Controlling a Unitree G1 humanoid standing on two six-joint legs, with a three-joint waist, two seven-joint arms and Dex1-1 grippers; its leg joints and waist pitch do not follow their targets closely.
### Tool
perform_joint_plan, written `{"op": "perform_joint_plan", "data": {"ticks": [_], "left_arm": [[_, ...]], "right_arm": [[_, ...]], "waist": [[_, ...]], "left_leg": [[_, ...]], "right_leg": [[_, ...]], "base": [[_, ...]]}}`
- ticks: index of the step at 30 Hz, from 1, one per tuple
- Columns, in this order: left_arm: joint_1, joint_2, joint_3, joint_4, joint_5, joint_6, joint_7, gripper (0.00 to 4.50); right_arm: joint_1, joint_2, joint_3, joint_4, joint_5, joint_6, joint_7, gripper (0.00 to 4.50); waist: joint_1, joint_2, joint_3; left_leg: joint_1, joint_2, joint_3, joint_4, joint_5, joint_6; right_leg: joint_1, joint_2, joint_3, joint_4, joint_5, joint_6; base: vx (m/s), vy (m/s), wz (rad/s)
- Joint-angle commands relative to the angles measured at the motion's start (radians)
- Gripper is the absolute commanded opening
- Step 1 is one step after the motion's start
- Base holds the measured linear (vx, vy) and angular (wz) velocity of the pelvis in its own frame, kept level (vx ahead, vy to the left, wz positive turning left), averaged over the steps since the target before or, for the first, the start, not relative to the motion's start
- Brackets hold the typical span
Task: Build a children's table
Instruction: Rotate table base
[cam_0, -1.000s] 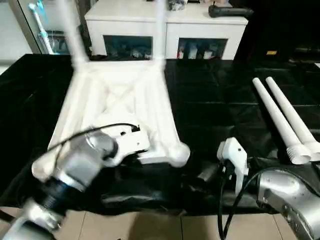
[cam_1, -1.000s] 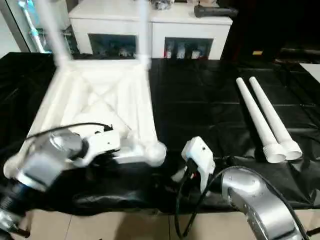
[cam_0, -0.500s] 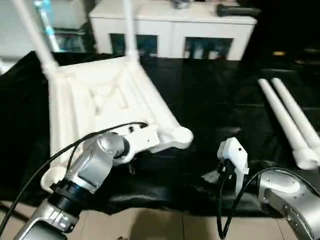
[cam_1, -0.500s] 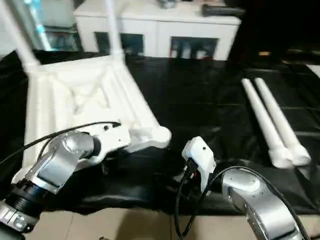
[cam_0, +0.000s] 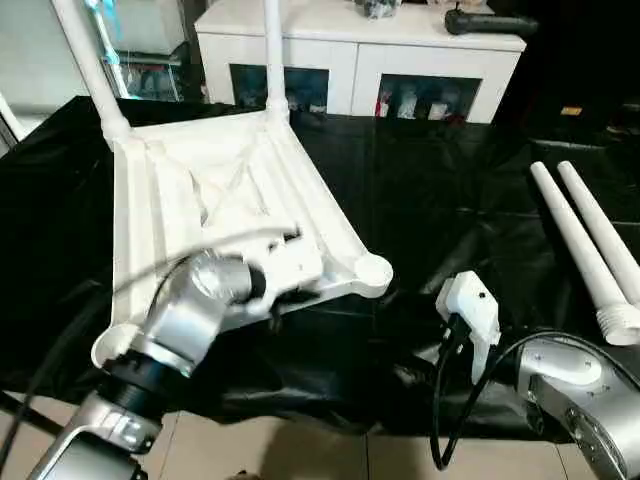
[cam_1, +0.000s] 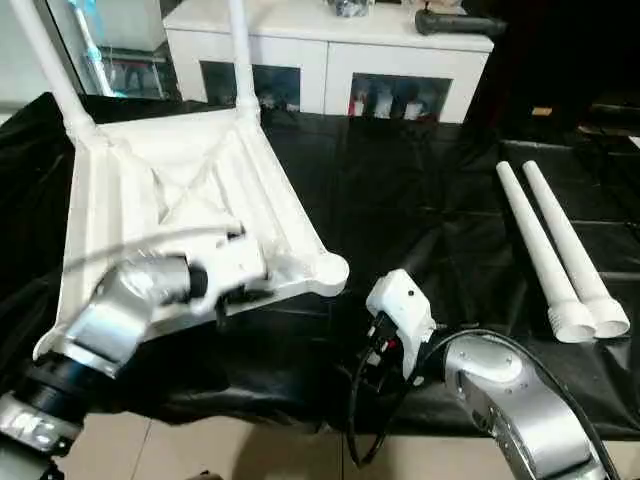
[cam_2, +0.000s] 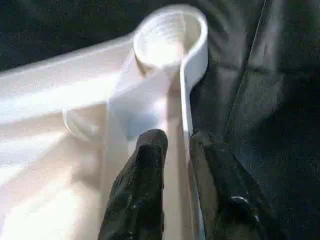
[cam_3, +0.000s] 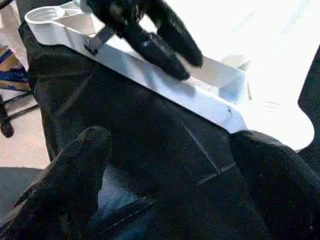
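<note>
The white tabletop (cam_0: 200, 190) lies ribbed side up on a black cloth (cam_0: 450, 190). Two white legs (cam_0: 85, 60) (cam_0: 272, 50) stand upright in its far corner sockets. Its near right socket (cam_0: 372, 270) is empty. My left gripper (cam_2: 177, 137) straddles the tabletop's near rim just behind that socket, open only a little, with a sliver of room beside the rim wall. Two loose legs (cam_0: 585, 240) lie side by side on the cloth at the right. My right gripper (cam_3: 175, 190) hovers wide open over the cloth by the table's front edge, holding nothing.
A white cabinet (cam_0: 360, 60) with glass doors stands behind the table, with a black object (cam_0: 485, 20) on top. The cloth hangs over the front edge above a tiled floor (cam_0: 300, 460). Black cables run along both forearms.
The tabletop has swung round on the cloth with my left arm, its near right corner now further right and back. My left fingers have parted slightly. The right gripper stays as it was.
</note>
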Motion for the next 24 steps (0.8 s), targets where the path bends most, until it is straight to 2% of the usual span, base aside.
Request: {"op": "perform_joint_plan", "data": {"ticks": [1,2,4,5,6,7,8,9,10,11,12,13,14,15,16,17,18,19,20,21,22,23,24], "left_arm": [[0.019,-0.02,0.072,-0.096,-0.063,-0.015,0.035,1.4],[0.021,-0.022,0.078,-0.102,-0.068,-0.011,0.037,1.4],[0.051,-0.063,0.163,-0.195,-0.152,0.065,0.064,1.4],[0.066,-0.119,0.24,-0.231,-0.211,0.108,0.122,1.4],[0.066,-0.119,0.24,-0.231,-0.211,0.108,0.122,1.4],[0.102,-0.214,0.347,-0.262,-0.249,0.109,0.275,1.4],[0.117,-0.259,0.384,-0.263,-0.247,0.089,0.358,1.4],[0.117,-0.259,0.384,-0.263,-0.247,0.089,0.358,1.4],[0.127,-0.291,0.407,-0.262,-0.24,0.07,0.422,1.4],[0.135,-0.324,0.434,-0.249,-0.24,0.065,0.484,1.4],[0.152,-0.345,0.443,-0.219,-0.211,0.027,0.564,1.4],[0.152,-0.345,0.443,-0.219,-0.211,0.027,0.564,1.4],[0.182,-0.365,0.436,-0.202,-0.16,-0.012,0.653,1.4],[0.183,-0.366,0.435,-0.201,-0.158,-0.014,0.657,1.4],[0.192,-0.37,0.428,-0.205,-0.14,-0.017,0.677,1.4],[0.196,-0.374,0.426,-0.215,-0.134,-0.005,0.683,1.4],[0.196,-0.374,0.426,-0.215,-0.134,-0.005,0.683,1.4],[0.202,-0.378,0.419,-0.222,-0.127,-0.005,0.689,1.4],[0.202,-0.378,0.419,-0.222,-0.127,-0.005,0.689,1.4],[0.204,-0.381,0.418,-0.22,-0.127,-0.01,0.691,1.4],[0.217,-0.398,0.412,-0.218,-0.132,-0.038,0.713,1.4],[0.226,-0.406,0.406,-0.227,-0.127,-0.051,0.733,1.4],[0.232,-0.41,0.401,-0.234,-0.126,-0.062,0.748,1.4]], "right_arm": [[0.005,0.005,-0.035,-0.035,0.014,0.001,-0.011,4.2],[0.005,0.006,-0.037,-0.036,0.016,0.002,-0.012,4.2],[0.011,0.017,-0.063,-0.06,0.037,0.017,-0.033,4.2],[0.006,0.037,-0.082,-0.056,0.022,0.002,-0.075,4.2],[0.006,0.037,-0.082,-0.056,0.022,0.002,-0.075,4.2],[-0.029,0.101,-0.123,-0.001,-0.046,-0.03,-0.216,4.2],[-0.053,0.138,-0.147,0.037,-0.081,-0.044,-0.3,4.2],[-0.053,0.138,-0.147,0.037,-0.081,-0.044,-0.3,4.2],[-0.07,0.163,-0.163,0.063,-0.111,-0.057,-0.363,4.2],[-0.091,0.197,-0.182,0.092,-0.131,-0.073,-0.429,4.2],[-0.112,0.256,-0.214,0.119,-0.143,-0.083,-0.527,4.2],[-0.112,0.256,-0.214,0.119,-0.143,-0.083,-0.527,4.2],[-0.126,0.333,-0.245,0.136,-0.148,-0.086,-0.635,4.2],[-0.126,0.337,-0.246,0.137,-0.148,-0.086,-0.641,4.2],[-0.124,0.351,-0.246,0.136,-0.151,-0.088,-0.657,4.2],[-0.121,0.355,-0.242,0.133,-0.155,-0.089,-0.658,4.2],[-0.121,0.355,-0.242,0.133,-0.155,-0.089,-0.658,4.2],[-0.116,0.371,-0.241,0.128,-0.158,-0.083,-0.663,4.2],[-0.116,0.371,-0.241,0.128,-0.158,-0.083,-0.663,4.2],[-0.117,0.374,-0.244,0.126,-0.155,-0.082,-0.664,4.2],[-0.117,0.392,-0.258,0.116,-0.142,-0.076,-0.669,4.2],[-0.114,0.392,-0.265,0.11,-0.139,-0.078,-0.669,4.2],[-0.114,0.39,-0.267,0.109,-0.143,-0.081,-0.669,4.2]], "waist": [[-0.004,-0.009,-0.057],[-0.004,-0.006,-0.057],[-0.004,-0.008,-0.054],[-0.005,-0.009,-0.053],[-0.008,-0.011,-0.05],[-0.008,-0.013,-0.05],[-0.017,-0.019,-0.046],[-0.02,-0.018,-0.048],[-0.026,-0.029,-0.047],[-0.028,-0.02,-0.047],[-0.037,-0.033,-0.048],[-0.04,-0.026,-0.049],[-0.053,-0.026,-0.05],[-0.07,-0.009,-0.054],[-0.082,-0.004,-0.055],[-0.089,0.01,-0.064],[-0.093,0.015,-0.069],[-0.095,0.012,-0.069],[-0.1,-0.005,-0.072],[-0.099,-0.015,-0.072],[-0.096,-0.049,-0.078],[-0.069,-0.094,-0.098],[-0.064,-0.073,-0.08]], "left_leg": [[0.001,0.066,-0.026,-0.072,-0.118,0.059],[0.001,0.068,-0.026,-0.072,-0.121,0.058],[0.001,0.067,-0.025,-0.073,-0.138,0.053],[0.001,0.067,-0.025,-0.073,-0.145,0.051],[0.0,0.065,-0.023,-0.073,-0.156,0.047],[0.002,0.065,-0.023,-0.073,-0.163,0.043],[-0.003,0.062,-0.022,-0.074,-0.178,0.034],[-0.001,0.061,-0.023,-0.072,-0.185,0.027],[-0.001,0.056,-0.023,-0.072,-0.196,0.027],[0.002,0.056,-0.024,-0.073,-0.196,0.027],[-0.001,0.055,-0.023,-0.072,-0.191,0.026],[-0.002,0.06,-0.03,-0.076,-0.179,0.015],[0.004,0.07,-0.037,-0.082,-0.204,0.0],[0.028,0.113,-0.068,-0.105,-0.211,0.005],[0.03,0.141,-0.084,-0.116,-0.196,0.034],[0.05,0.217,-0.127,-0.137,-0.122,0.095],[0.062,0.251,-0.144,-0.139,-0.021,0.168],[0.059,0.257,-0.139,-0.14,0.011,0.203],[0.059,0.238,-0.131,-0.122,0.06,0.302],[0.045,0.216,-0.115,-0.112,0.054,0.348],[-0.003,0.082,-0.045,-0.032,-0.016,0.388],[-0.075,-0.085,0.022,0.178,-0.212,0.298],[-0.111,-0.061,-0.004,0.203,-0.179,0.184]], "right_leg": [[0.042,-0.093,0.054,-0.068,-0.118,-0.207],[0.042,-0.094,0.054,-0.068,-0.114,-0.215],[0.042,-0.093,0.053,-0.071,-0.142,-0.218],[0.041,-0.092,0.053,-0.072,-0.159,-0.216],[0.039,-0.091,0.052,-0.077,-0.186,-0.216],[0.039,-0.091,0.051,-0.078,-0.206,-0.21],[0.035,-0.088,0.05,-0.085,-0.244,-0.206],[0.034,-0.088,0.049,-0.084,-0.265,-0.203],[0.035,-0.084,0.049,-0.092,-0.313,-0.173],[0.031,-0.081,0.05,-0.093,-0.332,-0.15],[0.029,-0.076,0.049,-0.093,-0.319,-0.137],[0.029,-0.07,0.044,-0.087,-0.295,-0.138],[0.028,-0.047,0.03,-0.091,-0.253,-0.122],[0.021,-0.025,0.009,-0.074,-0.165,-0.141],[0.02,-0.026,0.001,-0.06,-0.122,-0.149],[0.006,-0.035,-0.017,-0.009,-0.053,-0.165],[-0.02,-0.041,-0.022,0.032,-0.048,-0.168],[-0.027,-0.044,-0.024,0.042,-0.038,-0.175],[-0.034,-0.061,-0.013,0.047,0.003,-0.227],[-0.028,-0.069,-0.007,0.036,0.041,-0.285],[0.004,-0.07,0.007,-0.033,0.152,-0.464],[0.074,-0.075,0.037,-0.104,0.138,-0.542],[0.077,-0.102,0.026,-0.102,0.068,-0.482]], "base": [[0.0,0.0,0.0],[0.0,0.0,0.0],[0.0,0.0,0.0],[0.0,0.0,0.0],[0.0,0.0,0.0],[0.0,0.0,0.0],[0.0,0.0,0.0],[0.0,0.0,0.0],[0.0,0.0,0.0],[0.0,0.0,0.0],[0.0,0.0,0.0],[0.0,0.0,0.0],[0.0,0.0,0.0],[0.0,0.0,0.0],[0.0,0.0,0.0],[0.033,-0.06,0.09],[0.033,-0.06,0.09],[0.038,-0.097,0.09],[0.036,-0.142,0.07],[0.036,-0.142,0.07],[0.026,-0.184,0.02],[0.015,-0.174,-0.04],[0.015,-0.174,-0.04]]}}
